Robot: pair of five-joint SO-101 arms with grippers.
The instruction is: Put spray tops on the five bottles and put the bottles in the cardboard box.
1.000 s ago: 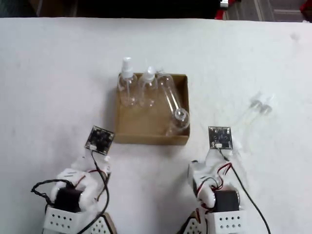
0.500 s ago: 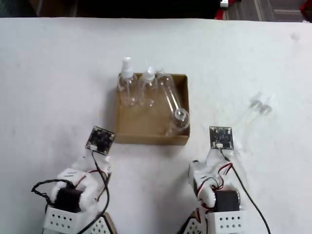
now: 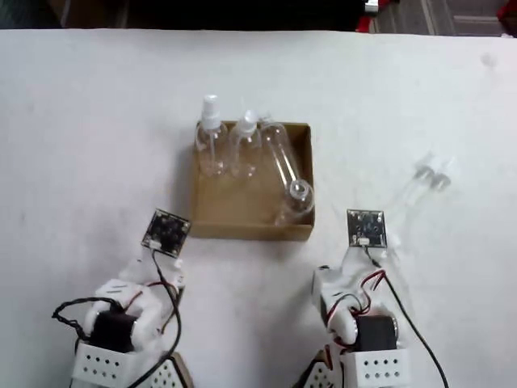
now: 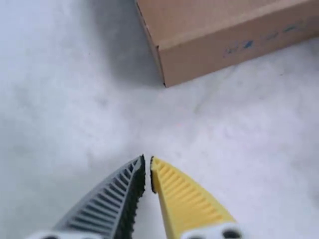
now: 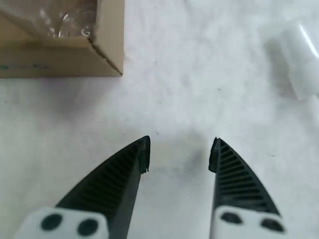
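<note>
High view shows the cardboard box (image 3: 250, 229) on the tabletop (image 3: 97, 121), holding a capped bottle (image 3: 212, 149), a second capped bottle (image 3: 245, 152) and a third bottle (image 3: 284, 170) on its side. Loose spray tops (image 3: 434, 172) lie well to its right. Near its corners, the left gripper (image 4: 148, 167) has fingers pressed together; the right gripper (image 5: 179, 149) has fingers spread.

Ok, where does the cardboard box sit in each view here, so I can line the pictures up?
High view: cardboard box mid-table, just beyond both arms.
Left wrist view: one near corner ahead of the shut left fingers.
Right wrist view: the opposite near corner ahead of the open right fingers.
Shared landmark: the box's near wall, facing the arms.
</note>
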